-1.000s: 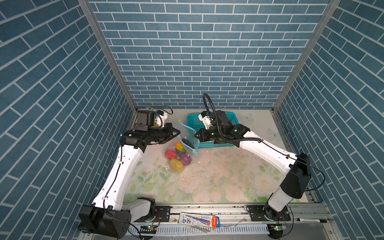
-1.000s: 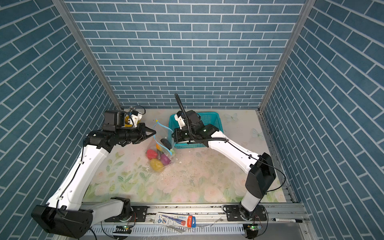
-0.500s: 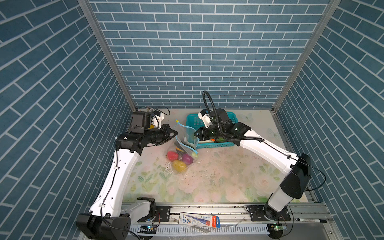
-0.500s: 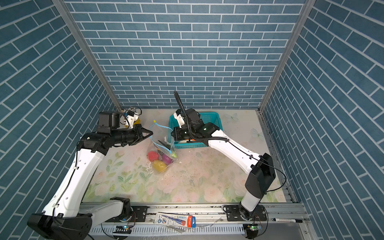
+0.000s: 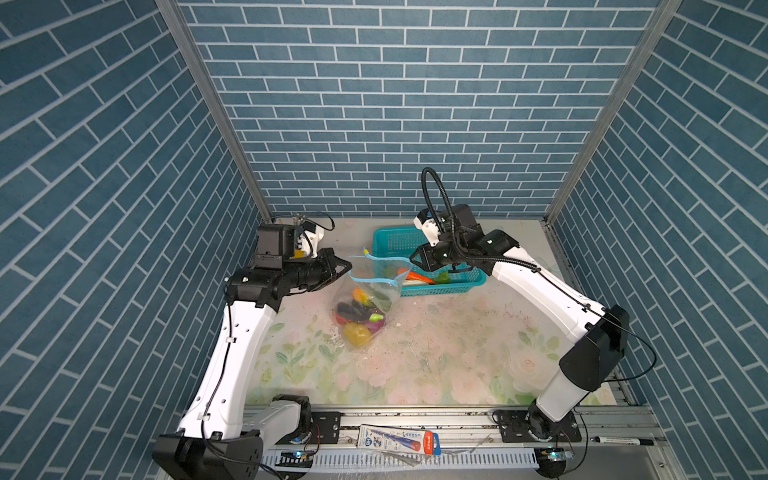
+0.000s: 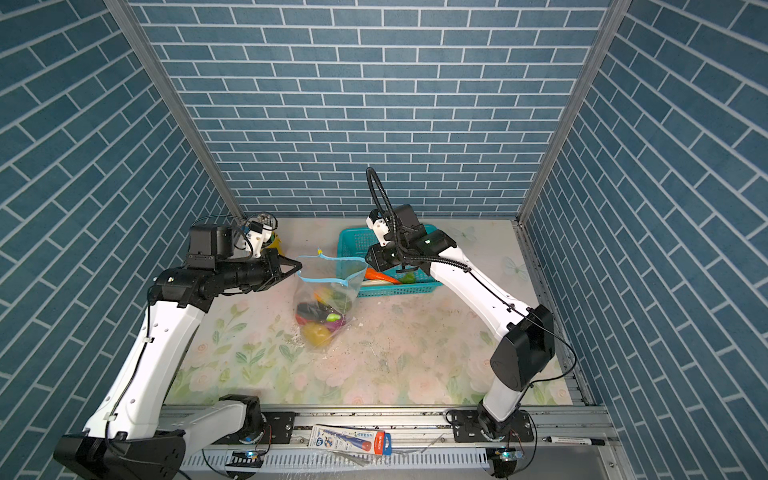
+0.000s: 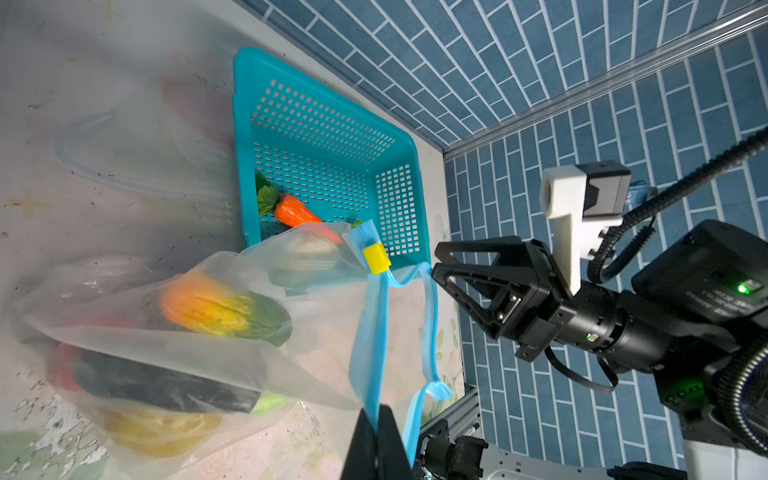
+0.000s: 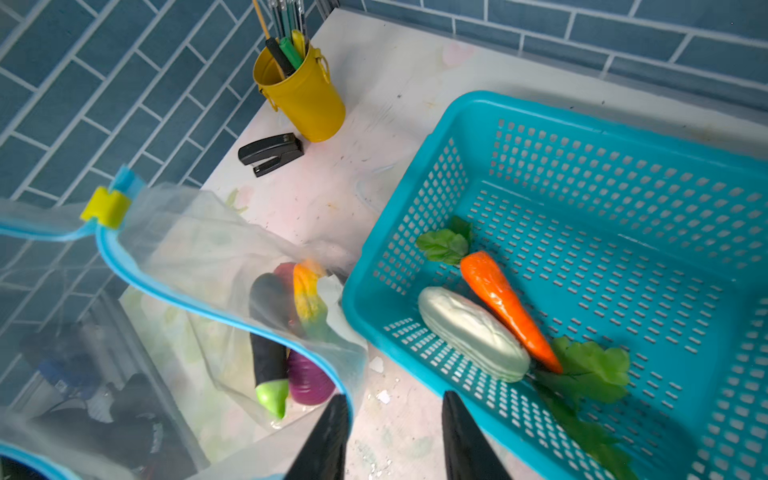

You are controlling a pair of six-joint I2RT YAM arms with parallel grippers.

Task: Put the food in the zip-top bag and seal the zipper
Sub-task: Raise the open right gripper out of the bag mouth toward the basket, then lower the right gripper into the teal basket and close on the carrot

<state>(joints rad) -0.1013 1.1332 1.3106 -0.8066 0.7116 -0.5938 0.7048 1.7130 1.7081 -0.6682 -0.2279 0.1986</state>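
right gripper (image 8: 392, 436): fingers (image 8: 328, 436) now apart and empty, drawn back from the bag mouth toward the basket (image 8: 582, 120); a second ago closed on the bag's rim, a dark piece loose at the opening.
eggplant (image 8: 268, 332): now lies inside the zip-top bag (image 5: 365, 307), beside purple onion (image 8: 309, 378) and corn (image 7: 208, 307).
left gripper (image 7: 377, 415): fingers (image 7: 374, 453) pressed together on the zipper (image 7: 374, 332) strip as before, keeping the mouth lifted and open, bag sagging to the worktop (image 5: 436, 353).
slider tab (image 7: 375, 259): at one end, mouth unsealed.
in basket: carrot (image 8: 503, 307), white radish (image 8: 469, 332), leafy greens (image 8: 590, 361).
meaning: one more piece bagged; likely next another reach into the basket, sealing only after.
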